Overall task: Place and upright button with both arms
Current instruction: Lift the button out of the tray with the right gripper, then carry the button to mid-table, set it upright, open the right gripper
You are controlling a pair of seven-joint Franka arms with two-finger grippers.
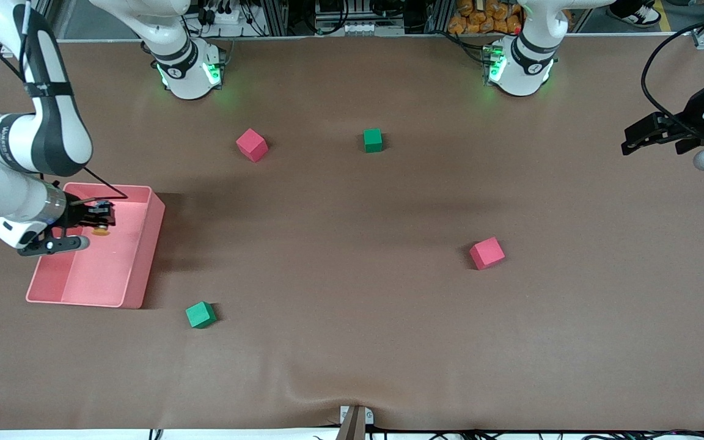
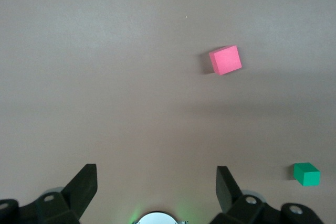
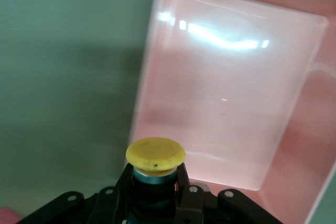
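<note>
While the right arm reaches in from its end of the table, the right gripper (image 1: pixel 100 218) hangs over the pink tray (image 1: pixel 138 269), its fingers (image 3: pixel 181 182) pinched tight on the button (image 1: pixel 101 230). Its wrist view shows the yellow-orange cap (image 3: pixel 155 155) standing clear of the fingertips, with the dark body clamped between them and the glossy tray floor below. That tray sits at the right arm's end of the brown table (image 1: pixel 352 342). Moving across the front view, a green cube (image 1: pixel 200 315) lies just beside the tray's corner nearest the front camera, and a red cube (image 1: pixel 251 145) lies farther from that camera. Near the middle of the table rests a second green cube (image 1: pixel 373 140), beside the red one. Another red cube (image 1: pixel 487 253) lies nearer the camera, toward the left arm's end. Over that end of the table the left gripper (image 1: pixel 640 138) waits in the air, its fingers (image 2: pixel 84 184) spread wide with nothing between them.
</note>
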